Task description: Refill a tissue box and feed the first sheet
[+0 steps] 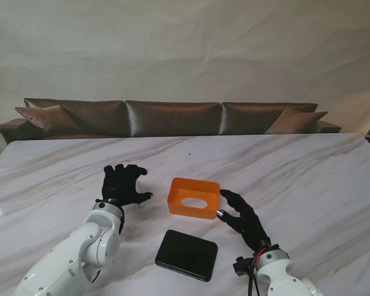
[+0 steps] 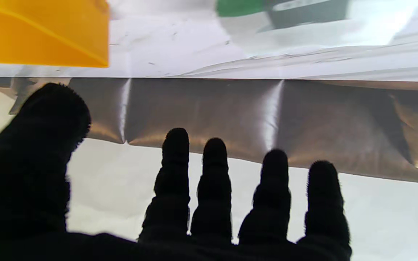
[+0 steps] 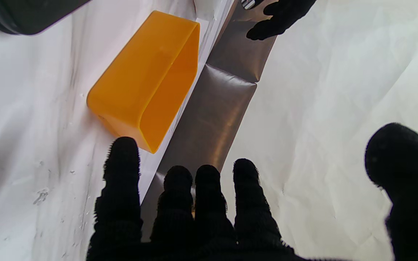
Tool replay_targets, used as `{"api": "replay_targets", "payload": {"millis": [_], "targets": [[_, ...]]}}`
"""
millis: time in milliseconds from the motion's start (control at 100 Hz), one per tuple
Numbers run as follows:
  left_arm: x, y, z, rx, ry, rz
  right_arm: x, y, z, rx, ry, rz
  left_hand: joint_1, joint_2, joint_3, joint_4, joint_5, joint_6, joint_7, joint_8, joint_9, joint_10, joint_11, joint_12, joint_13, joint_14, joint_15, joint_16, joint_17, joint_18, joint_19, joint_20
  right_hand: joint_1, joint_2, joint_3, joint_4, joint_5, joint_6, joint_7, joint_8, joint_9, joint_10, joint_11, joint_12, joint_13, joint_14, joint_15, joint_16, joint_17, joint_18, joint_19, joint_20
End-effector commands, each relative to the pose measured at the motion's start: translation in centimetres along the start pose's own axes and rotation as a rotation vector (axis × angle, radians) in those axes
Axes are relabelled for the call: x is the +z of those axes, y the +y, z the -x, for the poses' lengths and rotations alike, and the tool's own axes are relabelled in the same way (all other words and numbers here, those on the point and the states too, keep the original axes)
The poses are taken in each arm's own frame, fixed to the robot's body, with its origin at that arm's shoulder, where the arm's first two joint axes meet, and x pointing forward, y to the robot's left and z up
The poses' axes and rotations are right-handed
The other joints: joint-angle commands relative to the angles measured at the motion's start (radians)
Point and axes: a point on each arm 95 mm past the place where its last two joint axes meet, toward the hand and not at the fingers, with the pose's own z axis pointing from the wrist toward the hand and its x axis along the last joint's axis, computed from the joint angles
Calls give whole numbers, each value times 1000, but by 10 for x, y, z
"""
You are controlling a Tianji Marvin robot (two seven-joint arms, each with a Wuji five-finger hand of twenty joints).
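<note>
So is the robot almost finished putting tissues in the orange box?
Not nearly. The orange box stands open on the table, its oval slot facing down, and looks hollow in the right wrist view. Both hands are open: the left hand beside it, the right hand close to its side. The black pad lies untouched nearer to me. No tissues show in the box, so filling and feeding remain.

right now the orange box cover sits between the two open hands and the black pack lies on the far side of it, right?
Not quite. The orange box cover does sit between the open left hand and right hand, but the stand view shows the black pack on the near side of it, closer to me.
</note>
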Motion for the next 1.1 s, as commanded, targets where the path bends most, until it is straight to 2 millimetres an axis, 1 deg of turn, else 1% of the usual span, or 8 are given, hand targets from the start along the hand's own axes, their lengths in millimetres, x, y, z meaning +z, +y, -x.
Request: {"api": "replay_targets", "payload": {"millis": [0, 100, 230, 360, 850, 950, 990, 1090], "targets": [[-3, 9, 14, -6, -30, 44, 1, -4, -2, 0, -1, -18, -16, 29, -27, 14, -53, 48, -77, -81, -102, 37, -69, -47, -108, 30, -51, -64, -62, 58, -135, -97, -4, -20, -13, -1, 13, -57, -10, 6, 4, -15, -9, 9, 15, 1, 10, 9, 5, 11, 23, -13], [-5, 14, 25, -15, -62, 91, 2, -6, -3, -2, -3, -24, -26, 34, -59, -2, -94, 79, -172, -142, -188, 56, -112, -74, -224, 50, -72, -122, -64, 78, -332, -222, -4, -19, -13, -1, 14, -59, -10, 6, 5, -17, -10, 8, 14, 1, 10, 9, 6, 11, 24, -13], [-6, 19, 36, -18, -89, 132, 4, -10, -5, -4, -10, -31, -47, 38, -82, -21, -138, 116, -264, -193, -242, 73, -197, -124, -264, 65, -146, -202, -65, 88, -408, -243, -3, -22, -13, -1, 14, -59, -10, 7, 4, -16, -10, 9, 14, 2, 11, 9, 5, 10, 23, -14], [-6, 23, 45, -34, -112, 166, 6, -12, -4, -4, -15, -35, -54, 31, -87, -33, -171, 129, -308, -218, -268, 85, -302, -187, -277, 76, -185, -214, -62, 97, -420, -225, -1, -22, -13, -2, 14, -60, -10, 8, 4, -16, -10, 9, 14, 2, 12, 10, 6, 10, 24, -13], [9, 39, 65, -48, -87, 257, 9, -14, -3, -10, -26, -39, -54, -9, -17, -42, -285, 119, -385, -264, -312, 75, -411, -259, -266, 77, -165, -185, -55, 91, -291, -167, 2, -23, -12, -3, 17, -63, -9, 11, 4, -18, -8, 10, 13, 2, 13, 11, 6, 9, 25, -14], [14, 45, 67, -46, -81, 279, 7, -13, -3, -14, -29, -35, -47, -20, 7, -39, -298, 121, -405, -277, -318, 83, -427, -269, -263, 85, -135, -171, -46, 88, -231, -141, 3, -23, -12, -3, 18, -63, -9, 11, 5, -17, -8, 11, 14, 3, 13, 11, 6, 8, 26, -14], [16, 48, 67, -45, -80, 291, 6, -13, -2, -16, -31, -33, -43, -26, 15, -38, -299, 121, -407, -280, -322, 110, -432, -272, -260, 89, -130, -169, -35, 86, -209, -132, 4, -23, -12, -3, 18, -64, -8, 12, 5, -16, -7, 11, 14, 2, 13, 11, 6, 8, 26, -14], [19, 54, 68, -35, -78, 305, 5, -12, -2, -20, -36, -30, -17, -38, 49, -24, -318, 137, -427, -292, -326, 112, -436, -279, -247, 98, -61, -138, 0, 76, -86, -68, 6, -22, -11, -4, 19, -63, -8, 12, 6, -17, -7, 11, 14, 3, 13, 11, 6, 8, 26, -14]]}}
